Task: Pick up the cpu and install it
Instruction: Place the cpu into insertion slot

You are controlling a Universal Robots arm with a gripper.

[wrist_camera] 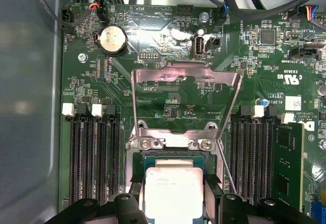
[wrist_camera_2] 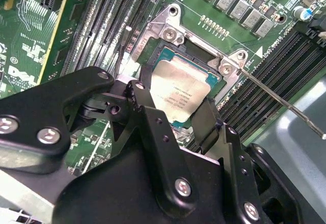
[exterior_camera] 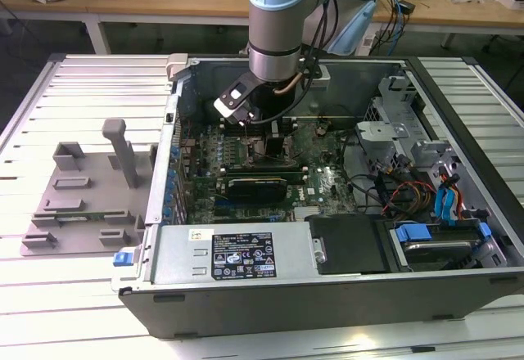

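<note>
Here, an open computer case [exterior_camera: 246,294] lies on a slatted white desk [exterior_camera: 82,90], taking up the centre and right of the exterior view. It holds a green motherboard [exterior_camera: 323,184], a labelled grey metal box [exterior_camera: 237,254] along the near wall, and a drive bay [exterior_camera: 434,241] with blue tabs and loose cables at the exterior view's lower right. The robot arm [exterior_camera: 278,16] comes down from the upper centre into the case. A grey fixture plate [exterior_camera: 78,204] with upright posts sits on the desk at the exterior view's left, well apart from the arm.

The end effector [wrist_camera_2: 175,114] is over the processor socket [wrist_camera_2: 170,33]. Its two black fingers [wrist_camera_2: 145,102] are set narrowly, pressed against opposite edges of the cpu [wrist_camera_2: 178,91] and gripping it. The cpu, silver top upward, lies within the socket's outline, between banks of memory slots [wrist_camera: 97,152]. Whether it is fully seated or just above the contacts cannot be told. The socket's metal load plate [wrist_camera: 186,72] stands open, and a thin lever [wrist_camera_2: 285,105] runs beside the socket.

In the first wrist view the frame edge cuts off part of the cpu. In the second wrist view the end effector's body covers one side of it. In the exterior view a finger hides the cpu.
</note>
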